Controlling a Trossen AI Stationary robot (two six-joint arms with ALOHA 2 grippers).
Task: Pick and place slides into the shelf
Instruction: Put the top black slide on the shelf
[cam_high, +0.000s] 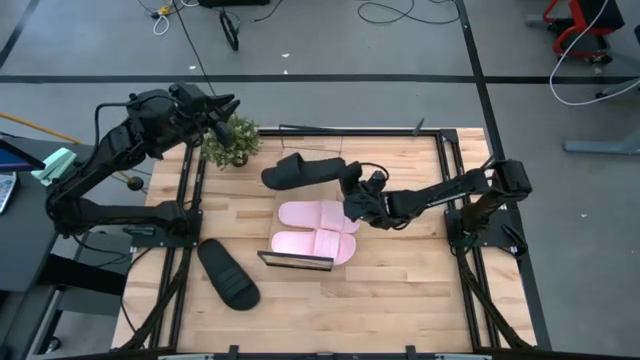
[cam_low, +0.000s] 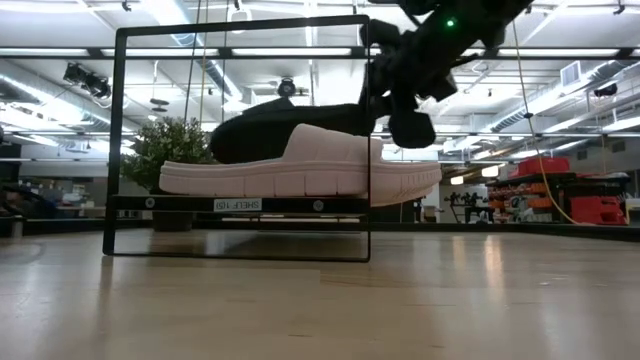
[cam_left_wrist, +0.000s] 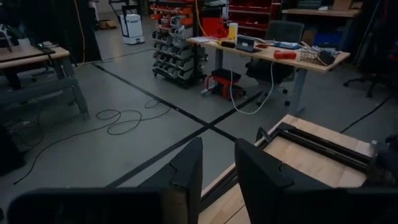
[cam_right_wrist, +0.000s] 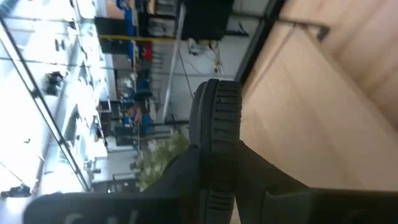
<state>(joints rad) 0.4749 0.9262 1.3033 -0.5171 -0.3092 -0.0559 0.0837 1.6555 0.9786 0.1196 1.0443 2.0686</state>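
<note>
Above frame centre, right gripper (cam_high: 350, 183) pinching black slide (cam_high: 300, 170) over shelf (cam_high: 296, 261); next: lower beside pink slides (cam_high: 316, 229), release; left gripper (cam_high: 226, 105) idle upper left, fingers slightly apart

Pink slides (cam_high: 315, 230) possibly crowding shelf (cam_high: 297, 262)

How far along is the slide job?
Done: both pink slides sit on the shelf. In hand: right gripper is clamped on one black slide, held above the shelf. Left: the other black slide lies on the table; left gripper waits off the table's edge.
</note>
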